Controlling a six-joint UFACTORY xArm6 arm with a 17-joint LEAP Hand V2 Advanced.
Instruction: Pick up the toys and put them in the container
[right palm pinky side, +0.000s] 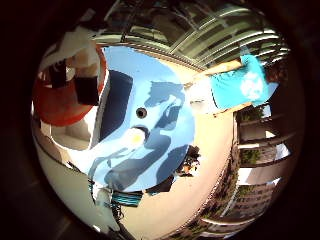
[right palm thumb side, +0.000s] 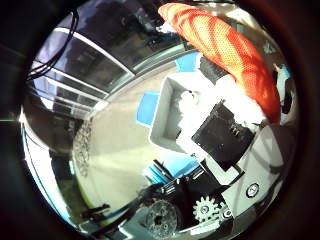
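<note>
In the right thumb side palm view, a long orange toy with a mesh-like skin lies close against my hand. The white and black fingers curl beside it. In the right little finger side palm view the same orange toy fills the edge by the fingers. Below the palm lies a wide light-blue surface with the hand's shadow on it. A small pale yellow object and a small dark object lie on it. A person in a teal shirt stands on the tan floor beside it.
Small dark things lie on the floor beside the light-blue surface, and a teal item sits by its edge. Railings and glass panels ring the area. Blue patches lie on the tan floor.
</note>
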